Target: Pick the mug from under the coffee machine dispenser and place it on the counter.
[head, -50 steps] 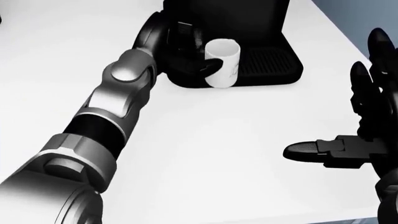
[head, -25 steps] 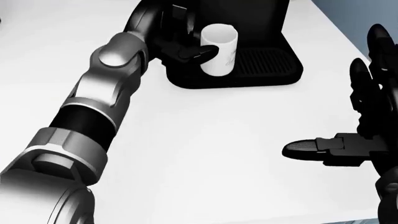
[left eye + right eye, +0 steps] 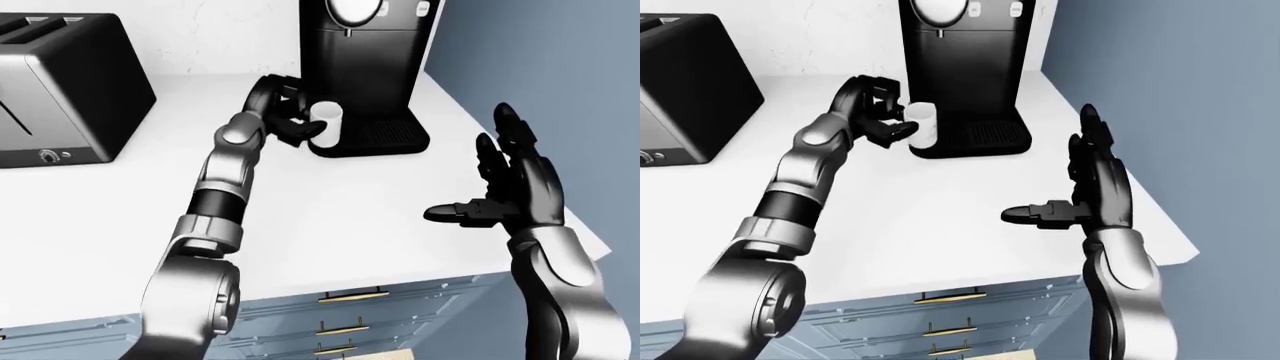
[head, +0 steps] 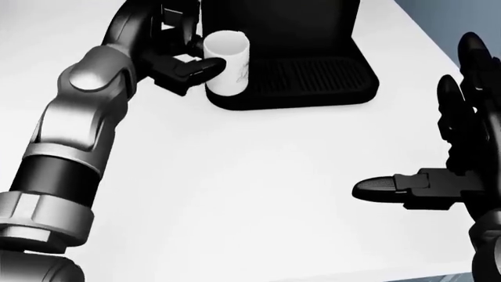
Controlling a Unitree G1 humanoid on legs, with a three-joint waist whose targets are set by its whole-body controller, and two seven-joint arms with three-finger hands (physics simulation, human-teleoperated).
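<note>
- Mug [image 4: 226,63]: white, upright, at the coffee machine [image 3: 365,71] base's 9 o'clock edge.
- Left hand [image 4: 181,57]: fingers wrapped round mug.
- Right hand [image 4: 439,170]: spread, empty, well apart over worktop [image 4: 258,194].

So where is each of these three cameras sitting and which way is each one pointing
Head view: on the head, angled steeply down at the counter; left robot hand round the mug, right robot hand open.
Left-eye view: on the head, looking outward over the arms at the coffee machine and toaster.
Right-eye view: its pair, nearly the same picture, toaster cut off at the left edge.
All three share both arms, mug and coffee machine.
</note>
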